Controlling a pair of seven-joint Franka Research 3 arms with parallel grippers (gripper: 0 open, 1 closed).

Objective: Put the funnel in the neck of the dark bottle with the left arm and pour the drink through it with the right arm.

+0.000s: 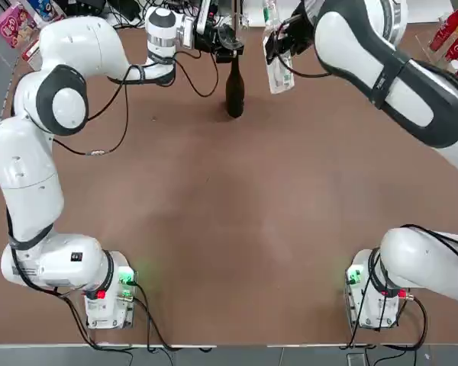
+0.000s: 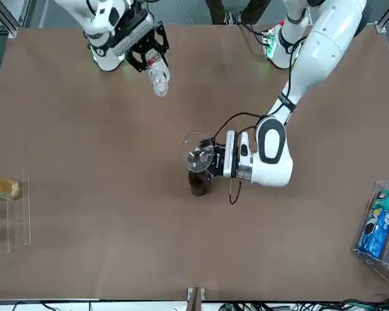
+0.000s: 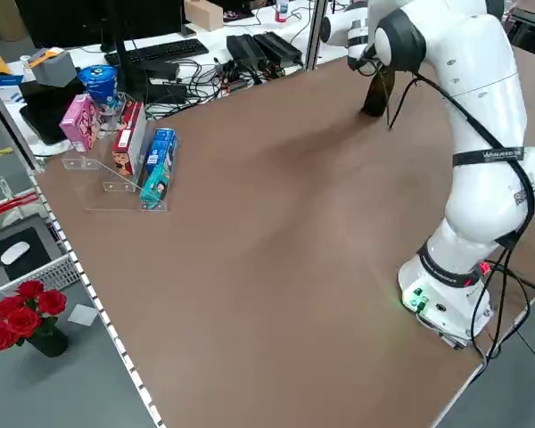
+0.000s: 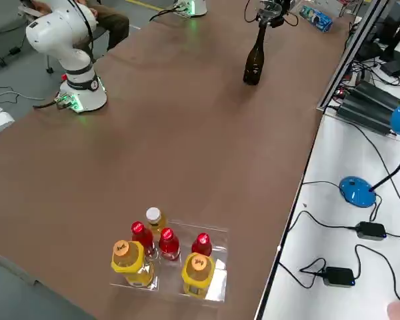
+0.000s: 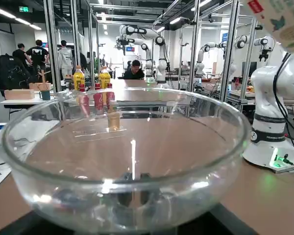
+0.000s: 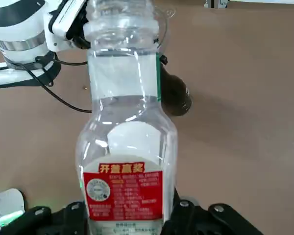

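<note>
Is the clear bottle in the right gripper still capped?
No, the clear bottle shows a bare threaded open mouth in the right wrist view, with no cap on it.

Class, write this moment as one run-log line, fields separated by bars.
left gripper: holds clear plastic funnel over tall dark glass bottle | right gripper: shut on small clear plastic drink bottle, beside the funnel | pour: not started
</note>
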